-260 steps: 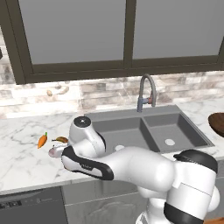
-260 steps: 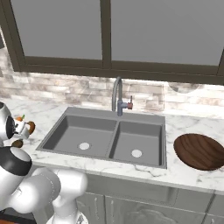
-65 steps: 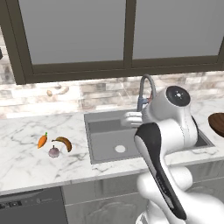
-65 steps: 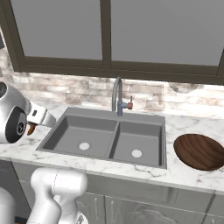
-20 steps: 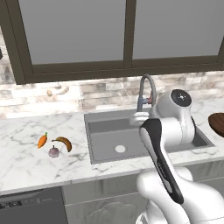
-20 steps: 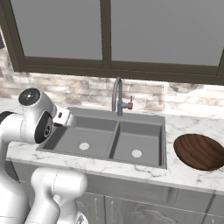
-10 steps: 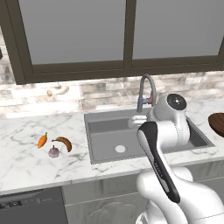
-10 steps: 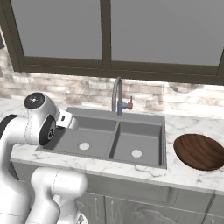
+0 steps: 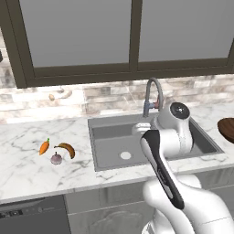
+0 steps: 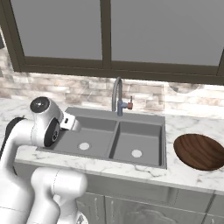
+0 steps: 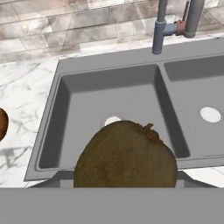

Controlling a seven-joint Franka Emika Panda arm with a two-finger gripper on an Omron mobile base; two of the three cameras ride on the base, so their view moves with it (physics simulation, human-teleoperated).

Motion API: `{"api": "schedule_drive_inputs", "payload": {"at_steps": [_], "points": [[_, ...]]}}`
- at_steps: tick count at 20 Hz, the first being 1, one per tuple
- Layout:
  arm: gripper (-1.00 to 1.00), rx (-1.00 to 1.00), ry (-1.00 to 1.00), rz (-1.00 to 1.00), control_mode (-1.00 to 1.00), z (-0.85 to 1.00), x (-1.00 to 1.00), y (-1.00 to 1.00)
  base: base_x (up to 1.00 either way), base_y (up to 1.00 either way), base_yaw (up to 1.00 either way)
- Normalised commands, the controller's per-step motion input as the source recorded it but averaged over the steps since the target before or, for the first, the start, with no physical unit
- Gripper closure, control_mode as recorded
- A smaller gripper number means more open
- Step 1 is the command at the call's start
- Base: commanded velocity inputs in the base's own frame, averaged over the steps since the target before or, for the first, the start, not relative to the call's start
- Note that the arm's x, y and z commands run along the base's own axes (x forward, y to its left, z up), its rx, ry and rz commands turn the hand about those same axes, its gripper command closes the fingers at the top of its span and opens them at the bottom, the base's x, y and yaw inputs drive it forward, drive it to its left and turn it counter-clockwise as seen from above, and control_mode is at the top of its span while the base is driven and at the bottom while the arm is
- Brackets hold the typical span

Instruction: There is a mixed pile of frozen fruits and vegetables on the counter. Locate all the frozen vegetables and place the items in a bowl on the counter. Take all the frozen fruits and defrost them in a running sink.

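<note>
A brown fuzzy kiwi (image 11: 127,159) sits right in front of the hand camera, and my gripper (image 10: 75,125) is shut on it above the left basin of the dark grey sink (image 11: 65,109); the fruit hides the fingertips. The arched tap (image 10: 117,96) stands behind the sink divider, with no water showing. On the left stretch of the counter (image 9: 27,169) lie the orange carrot (image 9: 44,146), the brownish-yellow banana (image 9: 66,149) and the pinkish-white bulb (image 9: 55,158). The reddish-brown bowl (image 10: 199,151) rests on the counter right of the sink (image 10: 118,138).
A stone backsplash and a dark-framed window run behind the counter. My own arm (image 9: 167,137) stands in front of the right basin in the left base view. A dark appliance front (image 9: 32,219) sits under the left counter. A brown rounded thing (image 11: 2,123) shows left of the sink.
The kiwi has left the pile and come across to the sink in my gripper. Over the last second the hand has drifted a little left and lower above the left basin.
</note>
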Motion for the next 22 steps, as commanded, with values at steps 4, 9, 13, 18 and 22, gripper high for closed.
{"api": "schedule_drive_inputs", "payload": {"at_steps": [4, 9, 13, 18, 22], "points": [[1.0, 0.0, 0.04, 0.0, -1.0, -0.08, 0.31, 0.0, 0.0, 0.0, 0.0], [1.0, 0.0, 0.06, 0.0, -1.0, -0.12, 0.27, 0.0, 0.0, 0.0, 0.0], [1.0, 0.0, 0.09, 0.0, -1.0, -0.15, 0.24, 0.0, 0.0, 0.0, 0.0], [1.0, 0.0, 0.09, 0.0, -1.0, -0.2, 0.22, 0.0, 0.0, 0.0, 0.0], [1.0, 0.0, 0.01, 0.0, -1.0, -0.29, 0.14, 0.0, 0.0, 0.0, 0.0]]}}
